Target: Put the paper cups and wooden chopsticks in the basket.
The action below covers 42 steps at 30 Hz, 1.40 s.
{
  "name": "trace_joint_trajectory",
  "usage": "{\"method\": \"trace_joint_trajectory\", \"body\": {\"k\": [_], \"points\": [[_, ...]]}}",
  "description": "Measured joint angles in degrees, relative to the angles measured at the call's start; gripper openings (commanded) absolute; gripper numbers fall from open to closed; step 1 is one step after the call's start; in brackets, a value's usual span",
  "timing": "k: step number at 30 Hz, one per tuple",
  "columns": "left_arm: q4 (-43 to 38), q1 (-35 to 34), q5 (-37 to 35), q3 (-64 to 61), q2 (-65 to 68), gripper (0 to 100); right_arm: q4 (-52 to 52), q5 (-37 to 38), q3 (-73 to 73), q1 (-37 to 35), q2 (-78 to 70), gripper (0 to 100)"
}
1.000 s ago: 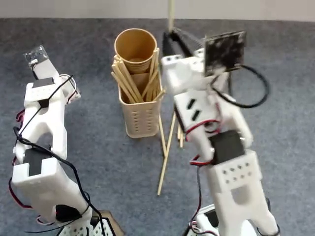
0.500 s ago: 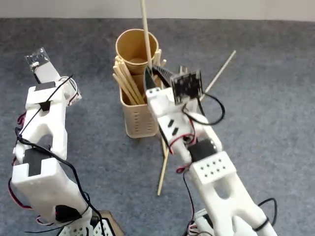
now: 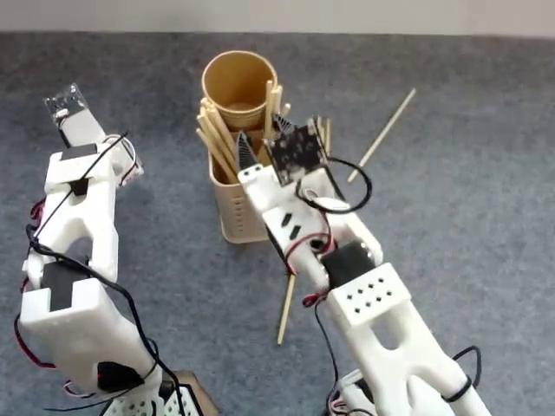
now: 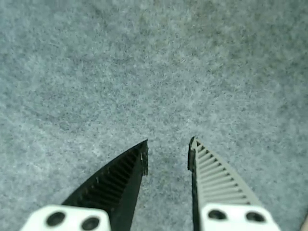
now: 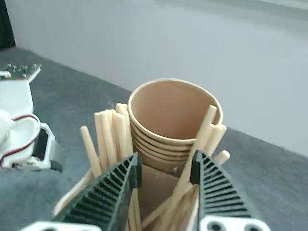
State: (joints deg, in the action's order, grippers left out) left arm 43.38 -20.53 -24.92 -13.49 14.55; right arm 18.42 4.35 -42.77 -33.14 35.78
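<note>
A beige basket (image 3: 247,217) stands mid-table with a stack of paper cups (image 3: 238,82) and many wooden chopsticks (image 3: 217,143) upright in it. My right gripper (image 3: 260,143) hovers just over the basket's near side, open; in its wrist view the right gripper (image 5: 166,161) frames the cups (image 5: 168,115), and one chopstick (image 5: 201,132) leans on the cup rim beside a finger. More chopsticks (image 3: 289,295) lie on the carpet by the basket, and a single one (image 3: 381,134) lies to the right. My left gripper (image 4: 167,149) is open over bare carpet at the far left.
Grey carpet (image 3: 486,199) covers the table. The left arm (image 3: 78,191) stretches along the left side, well apart from the basket. The right arm's body (image 3: 347,269) crosses over the loose chopsticks near the basket's foot.
The right arm swung left from beside the basket to above it and lowered. The upright chopstick it carried now rests in the basket against the cups. The left arm kept still.
</note>
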Motion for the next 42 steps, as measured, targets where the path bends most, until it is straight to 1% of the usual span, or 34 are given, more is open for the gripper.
{"method": "trace_joint_trajectory", "body": {"k": [4, 7, 9, 11, 13, 15, 17, 23, 26, 29, 34, 42], "points": [[0.0, 0.0, 0.0, 0.0, 0.0, 16, 15.0, -0.1, 12.4, 7.0, 0.1, 17.1], [0.0, 0.0, 0.0, 0.0, 0.0, 16, 30.3, -0.1, 26.1, 13.6, -0.6, 17.1], [0.0, 0.0, 0.0, 0.0, 0.0, 16, 40.5, -0.2, 33.9, 16.2, -2.6, 17.1], [0.0, 0.0, 0.0, 0.0, 0.0, 16, 48.7, 0.0, 36.5, 17.2, -5.5, 17.1], [0.0, 0.0, 0.0, 0.0, 0.0, 16, 52.1, 0.2, 35.8, 17.6, -9.6, 17.1], [0.0, 0.0, 0.0, 0.0, 0.0, 16, 51.7, 0.2, 32.1, 17.8, -13.6, 17.1], [0.0, 0.0, 0.0, 0.0, 0.0, 16, 48.4, 0.2, 27.1, 17.8, -17.2, 17.1], [0.0, 0.0, 0.0, 0.0, 0.0, 16, 30.0, -2.8, 11.3, 17.8, -25.9, 17.1], [0.0, 0.0, 0.0, 0.0, 0.0, 16, 22.7, -3.6, 7.9, 17.7, -29.5, 17.1], [0.0, 0.0, 0.0, 0.0, 0.0, 16, 18.3, -4.8, 7.2, 16.3, -31.8, 17.1], [0.0, 0.0, 0.0, 0.0, 0.0, 16, 15.7, -5.5, 7.0, 13.8, -34.1, 17.1], [0.0, 0.0, 0.0, 0.0, 0.0, 16, 15.6, -5.5, 7.4, 14.8, -41.2, 17.0]]}}
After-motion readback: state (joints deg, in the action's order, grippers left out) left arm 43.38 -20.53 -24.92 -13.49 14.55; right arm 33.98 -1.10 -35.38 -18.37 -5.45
